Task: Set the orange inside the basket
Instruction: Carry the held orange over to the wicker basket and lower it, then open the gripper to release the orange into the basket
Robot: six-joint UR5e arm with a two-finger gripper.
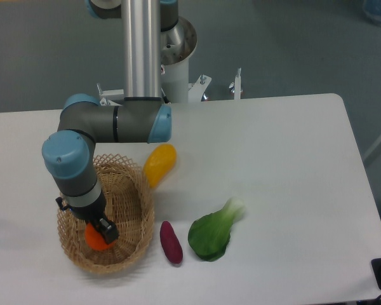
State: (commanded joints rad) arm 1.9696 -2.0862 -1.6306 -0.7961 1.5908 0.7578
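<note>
The basket (134,210) is an oval tan wicker one at the table's front left. The orange (93,237) is inside it, near its front end, partly covered by my gripper (103,232). The gripper reaches down into the basket from above, its dark fingers on either side of the orange. The wrist hides the jaws, so I cannot tell whether they still grip the fruit.
An elongated yellow-orange fruit (159,163) lies just right of the basket's far end. A purple sweet potato (171,242) and a green leafy vegetable (213,232) lie right of the basket near the front. The arm's base post (141,47) stands behind the table.
</note>
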